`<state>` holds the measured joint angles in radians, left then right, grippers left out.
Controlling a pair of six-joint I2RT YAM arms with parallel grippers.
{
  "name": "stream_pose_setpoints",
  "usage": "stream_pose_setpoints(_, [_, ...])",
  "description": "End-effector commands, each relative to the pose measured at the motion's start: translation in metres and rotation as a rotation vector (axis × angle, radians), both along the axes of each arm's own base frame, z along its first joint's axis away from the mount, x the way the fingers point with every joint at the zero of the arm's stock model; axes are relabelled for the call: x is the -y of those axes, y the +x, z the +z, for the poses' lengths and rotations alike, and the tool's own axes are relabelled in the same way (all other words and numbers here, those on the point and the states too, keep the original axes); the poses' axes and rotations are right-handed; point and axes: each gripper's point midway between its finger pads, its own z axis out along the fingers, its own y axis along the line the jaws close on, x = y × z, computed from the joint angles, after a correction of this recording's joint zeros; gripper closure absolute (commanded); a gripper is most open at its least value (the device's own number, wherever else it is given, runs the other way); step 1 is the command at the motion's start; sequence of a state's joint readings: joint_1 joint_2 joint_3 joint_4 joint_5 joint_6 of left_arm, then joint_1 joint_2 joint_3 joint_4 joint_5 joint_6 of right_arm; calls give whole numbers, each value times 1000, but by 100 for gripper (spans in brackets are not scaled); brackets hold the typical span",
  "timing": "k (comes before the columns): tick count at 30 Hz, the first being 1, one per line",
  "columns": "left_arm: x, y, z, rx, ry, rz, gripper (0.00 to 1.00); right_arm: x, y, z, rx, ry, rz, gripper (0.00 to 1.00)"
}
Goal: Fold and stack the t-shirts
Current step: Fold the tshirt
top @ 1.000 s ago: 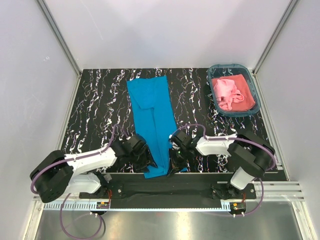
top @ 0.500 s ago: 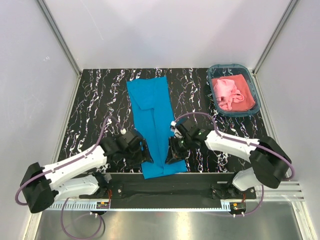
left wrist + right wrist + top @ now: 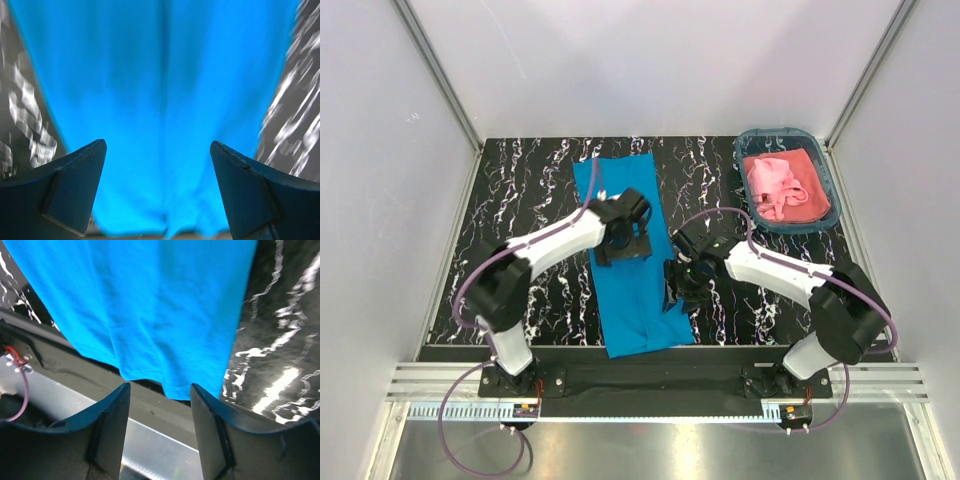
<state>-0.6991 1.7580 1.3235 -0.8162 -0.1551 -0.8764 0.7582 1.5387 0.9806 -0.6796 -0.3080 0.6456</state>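
Note:
The turquoise-blue t-shirt (image 3: 635,310) lies folded in a long narrow strip down the middle of the black marbled table (image 3: 520,200). Its hem reaches the near edge. My left gripper (image 3: 623,245) hovers over the strip's middle, open wide. In the left wrist view (image 3: 158,144) blue cloth (image 3: 160,75) shows between stretches of marbled table beneath the spread fingers. My right gripper (image 3: 678,290) stands at the strip's right edge, open and empty. In the right wrist view (image 3: 160,387) the shirt's hem (image 3: 150,315) lies beyond the fingertips. The salmon pink t-shirt (image 3: 782,185) sits crumpled in the basket.
The teal plastic basket (image 3: 785,131) stands at the table's far right corner. White walls with metal posts close in the table on three sides. A black mounting rail (image 3: 650,378) runs along the near edge between the arm bases.
Both grippers have opened and let go of the blue shirt's near end. The left arm has swung from the near hem out to the strip's middle. The right gripper has moved a little forward and up.

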Motion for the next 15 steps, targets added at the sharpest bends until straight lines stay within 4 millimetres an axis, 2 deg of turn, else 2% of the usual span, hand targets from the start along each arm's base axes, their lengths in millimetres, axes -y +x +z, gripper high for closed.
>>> stream_pose_setpoints(1, [-16, 37, 7, 61, 210, 24, 6, 21, 8, 16, 78, -80, 12, 41])
stream_pose_setpoints(4, [-14, 48, -8, 31, 253, 33, 6, 26, 7, 25, 100, -73, -4, 40])
stream_pose_setpoints(7, [-12, 65, -31, -11, 252, 32, 6, 27, 8, 34, 113, -42, -22, 39])
stream_pose_setpoints(8, [-12, 67, -46, -42, 249, 21, 7, 27, 6, 35, 111, -30, -22, 39])
stream_pose_setpoints(11, [-17, 86, -64, -75, 212, 19, 9, 28, 7, 33, 116, -27, -21, 39])
stream_pose_setpoints(14, [-16, 111, -68, -82, 139, -9, 11, 27, 10, 27, 115, -30, -11, 38])
stream_pose_setpoints(15, [-18, 126, -67, -76, 140, -24, 11, 23, 12, 23, 112, -25, 0, 38])
